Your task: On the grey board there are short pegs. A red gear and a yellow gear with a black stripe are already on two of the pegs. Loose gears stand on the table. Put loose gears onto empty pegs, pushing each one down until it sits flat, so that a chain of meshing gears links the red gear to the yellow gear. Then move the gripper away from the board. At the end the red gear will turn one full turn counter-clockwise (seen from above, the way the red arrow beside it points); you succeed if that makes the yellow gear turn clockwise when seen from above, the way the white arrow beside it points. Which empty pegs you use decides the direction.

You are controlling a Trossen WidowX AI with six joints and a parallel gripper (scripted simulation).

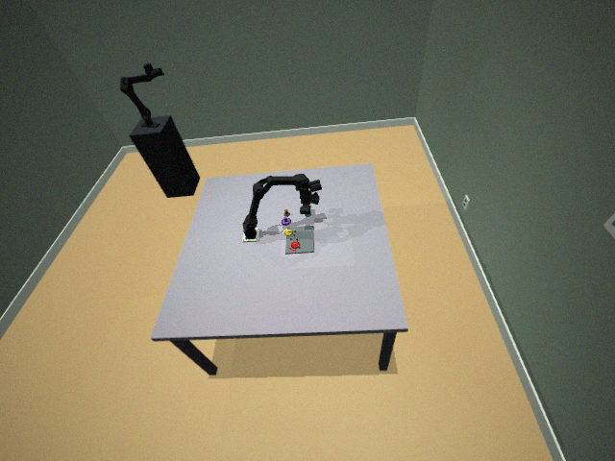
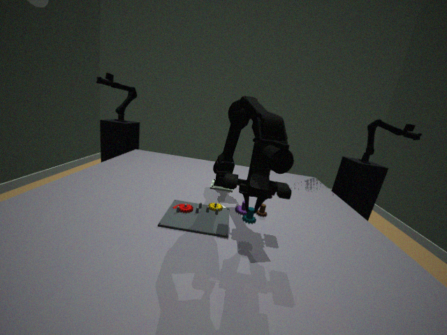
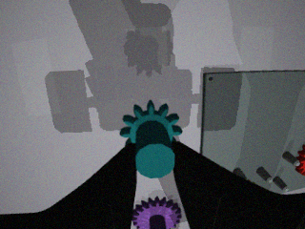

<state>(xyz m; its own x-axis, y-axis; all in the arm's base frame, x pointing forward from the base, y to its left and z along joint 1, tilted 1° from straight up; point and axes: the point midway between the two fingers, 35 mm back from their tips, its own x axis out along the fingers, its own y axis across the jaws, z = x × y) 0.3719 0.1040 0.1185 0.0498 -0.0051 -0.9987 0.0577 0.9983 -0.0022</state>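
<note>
My gripper point(image 1: 306, 212) point(image 2: 251, 211) point(image 3: 152, 149) is shut on the hub of the teal gear point(image 2: 249, 218) point(image 3: 153, 161). The gear hangs upright above the table, apart from its shadow, off the board's edge. The purple gear point(image 1: 285, 221) point(image 2: 240, 209) point(image 3: 157, 215) stands on the table beyond it in the exterior view, with the brown gear point(image 1: 286, 212) point(image 2: 262, 210) close by. The grey board point(image 1: 306, 249) point(image 2: 195, 224) point(image 3: 221, 145) bears the red gear point(image 1: 295, 245) point(image 2: 186, 208) and the yellow gear point(image 1: 288, 232) point(image 2: 215, 206). Several short empty pegs stand around and between them.
The table point(image 1: 278, 292) point(image 2: 90, 230) extends around the board. The arm's base plate point(image 1: 252, 241) point(image 2: 216, 186) is beside the board. Black pedestals point(image 1: 166, 160) point(image 2: 121, 140) bearing other arms stand beyond the table.
</note>
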